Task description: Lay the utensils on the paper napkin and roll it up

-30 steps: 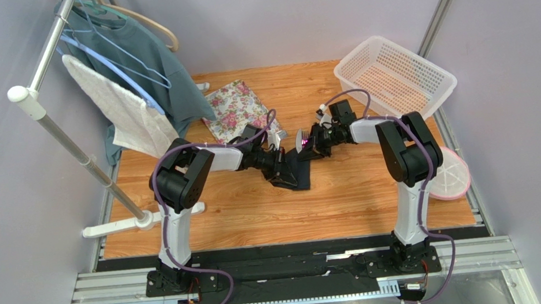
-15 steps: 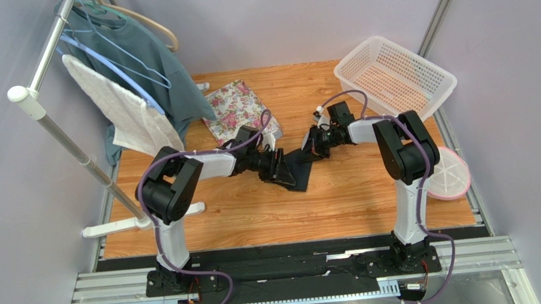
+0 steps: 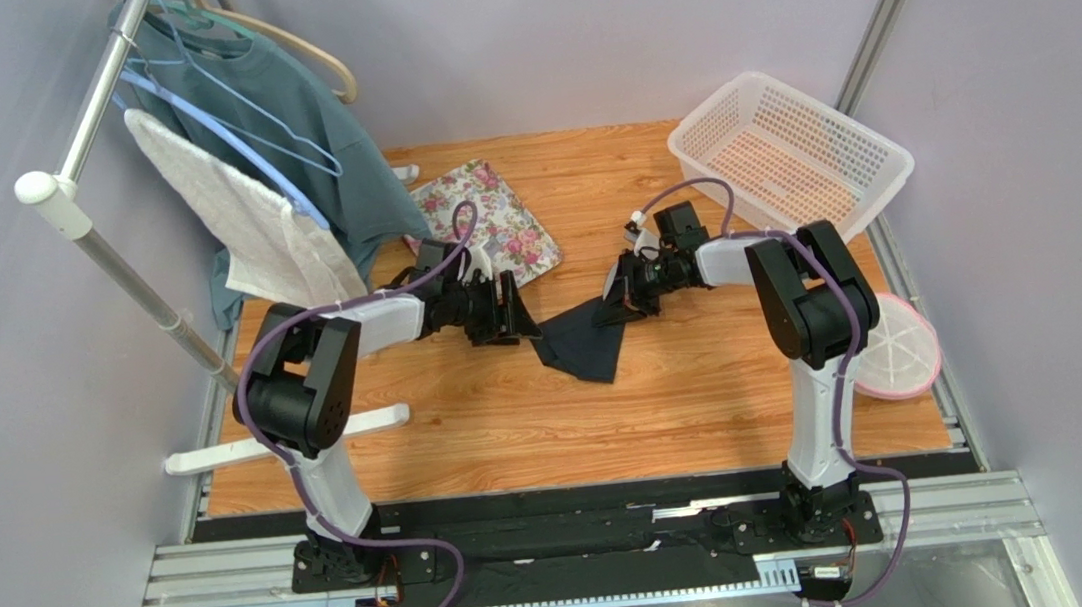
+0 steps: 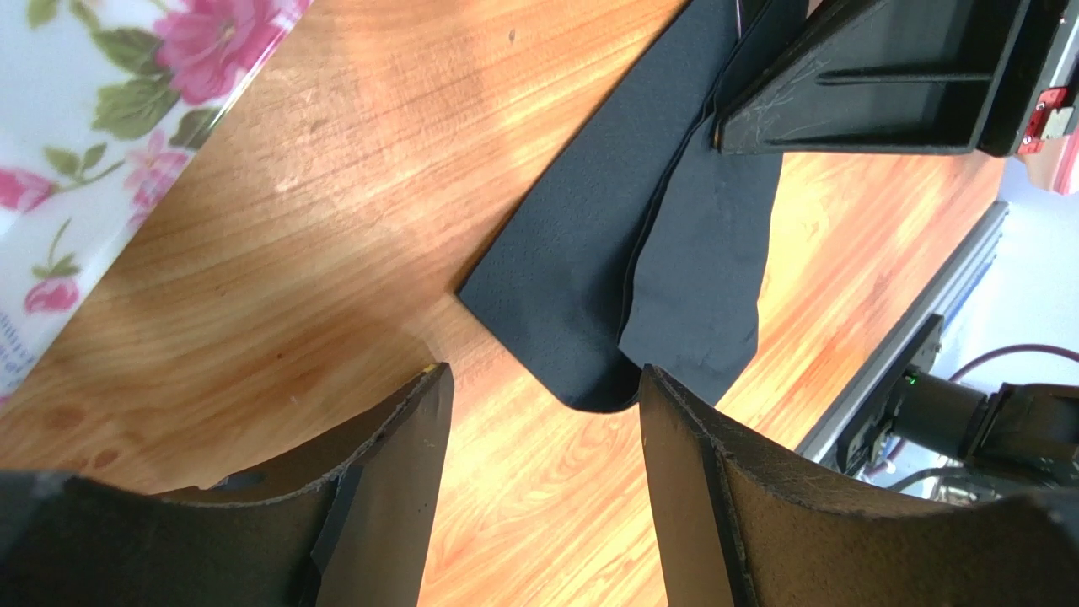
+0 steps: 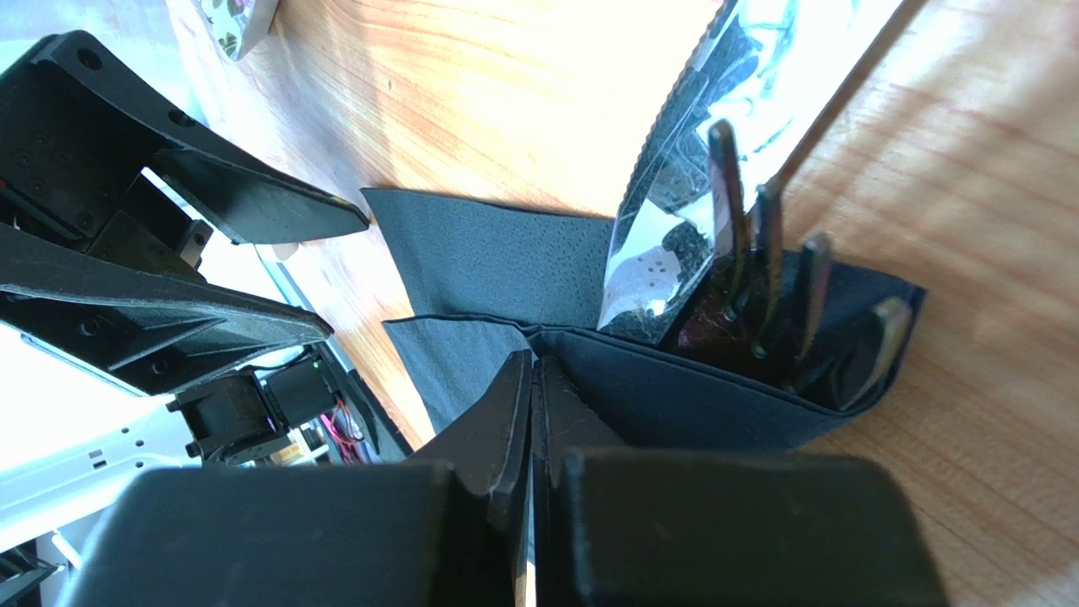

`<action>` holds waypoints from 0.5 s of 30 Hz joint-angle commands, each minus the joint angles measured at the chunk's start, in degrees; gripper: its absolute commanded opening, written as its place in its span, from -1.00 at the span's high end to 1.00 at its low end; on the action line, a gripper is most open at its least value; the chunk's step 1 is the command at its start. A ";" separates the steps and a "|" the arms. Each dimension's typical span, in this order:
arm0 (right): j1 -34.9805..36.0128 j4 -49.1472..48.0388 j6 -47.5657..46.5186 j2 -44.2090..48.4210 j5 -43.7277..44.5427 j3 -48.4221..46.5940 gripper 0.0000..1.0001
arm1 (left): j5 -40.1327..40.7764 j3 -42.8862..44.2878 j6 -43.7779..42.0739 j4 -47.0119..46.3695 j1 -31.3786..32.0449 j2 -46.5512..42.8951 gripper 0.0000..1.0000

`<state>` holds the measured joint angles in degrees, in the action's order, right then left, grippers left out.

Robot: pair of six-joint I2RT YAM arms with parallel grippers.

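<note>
The left gripper (image 4: 538, 380) stands with its jaws apart and empty over bare wood, having let go and drawn back from the black napkin (image 3: 579, 345) toward the floral tray (image 3: 485, 212). The right gripper (image 5: 530, 367) stays pinched together on the napkin's folded edge mid-table, with the fork (image 5: 773, 272) and knife (image 5: 690, 165) tucked in the fold.

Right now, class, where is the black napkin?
Top view: the black napkin lies mid-table, between the left tool and the right tool, which pinches it.

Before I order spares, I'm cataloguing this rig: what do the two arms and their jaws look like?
The left arm and right arm both have white tubular links, bulky black joint housings and a looping purple cable. Their jaws are matte black, wedge-shaped, lightly scratched.
</note>
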<state>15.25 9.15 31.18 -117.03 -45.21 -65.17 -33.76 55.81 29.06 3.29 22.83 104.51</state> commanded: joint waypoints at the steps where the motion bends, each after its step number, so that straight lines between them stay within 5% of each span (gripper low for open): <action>1: -0.22 4.21 -4.28 -2.59 6.71 -0.14 1.00 | 1.69 2.63 -0.85 1.46 0.37 3.59 -0.30; 15: -0.22 5.62 -5.25 -2.85 7.33 -0.84 1.00 | -7.72 4.75 4.16 -6.71 5.03 10.01 -0.18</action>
<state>15.25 11.33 29.89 -117.21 -44.93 -66.17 -40.45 61.30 31.99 -1.50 26.17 112.16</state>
